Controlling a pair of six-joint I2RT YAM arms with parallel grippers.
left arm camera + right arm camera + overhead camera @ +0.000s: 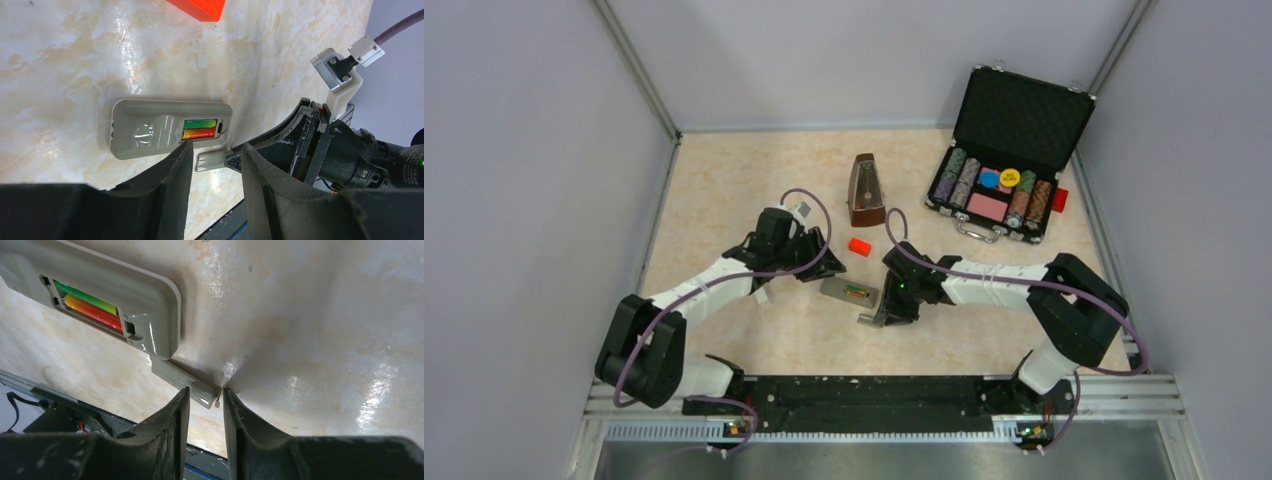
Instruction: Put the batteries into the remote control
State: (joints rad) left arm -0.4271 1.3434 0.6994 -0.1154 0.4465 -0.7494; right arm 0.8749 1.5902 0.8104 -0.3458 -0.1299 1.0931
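step: batteries (199,128) in remote (145,132), cover (210,161) off
right gripper (205,395): narrow, closing at cover's end
left gripper (217,147): half-open, empty
next: probably seat cover

Orange block (197,7) cropped at top edge, remote control (147,292) cropped left

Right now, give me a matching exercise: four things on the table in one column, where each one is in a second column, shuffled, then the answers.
Things
1. batteries
2. grey cover
3. orange block
4. chip case

Places
A. standing open at the far right
B. between the metronome and the remote
C. side by side in the remote's recess
D. off the remote, lying beside it, one end at the tips of the right tool

Pairs: 1-C, 2-D, 3-B, 4-A
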